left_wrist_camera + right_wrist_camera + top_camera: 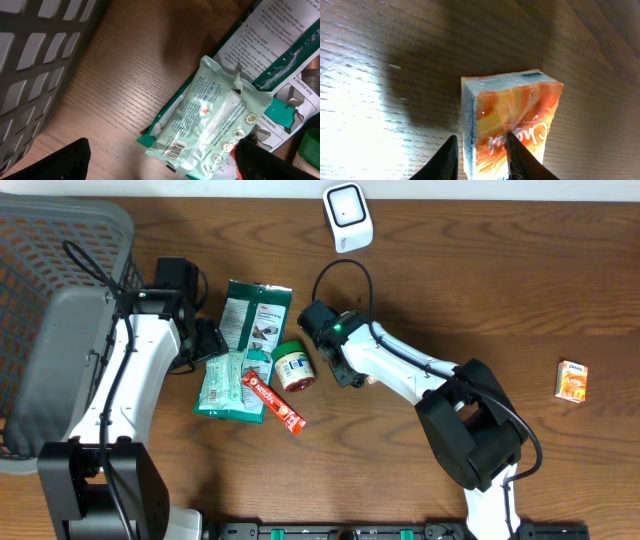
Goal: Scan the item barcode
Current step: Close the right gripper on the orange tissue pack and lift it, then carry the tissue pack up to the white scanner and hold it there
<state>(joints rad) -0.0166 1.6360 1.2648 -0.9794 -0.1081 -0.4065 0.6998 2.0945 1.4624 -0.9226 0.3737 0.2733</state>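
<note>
One basket point(40, 250), one scanner point(347, 215), two green pouches point(257, 313) point(225, 385), one jar point(293, 367), one red sachet point(272, 400), two orange boxes point(572, 380).

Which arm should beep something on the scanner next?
Right: the right claw has the orange pack between its fingers, and the white scanner is nearby. The left claw hangs open over the green packet, empty.

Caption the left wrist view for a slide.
Open left gripper above a pale green plastic packet, barcode up, on the brown wooden table beside a grey lattice basket.

Grained wood table point(330, 480), glossy film-wrapped pack point(515, 115), plastic basket point(60, 240)
</note>
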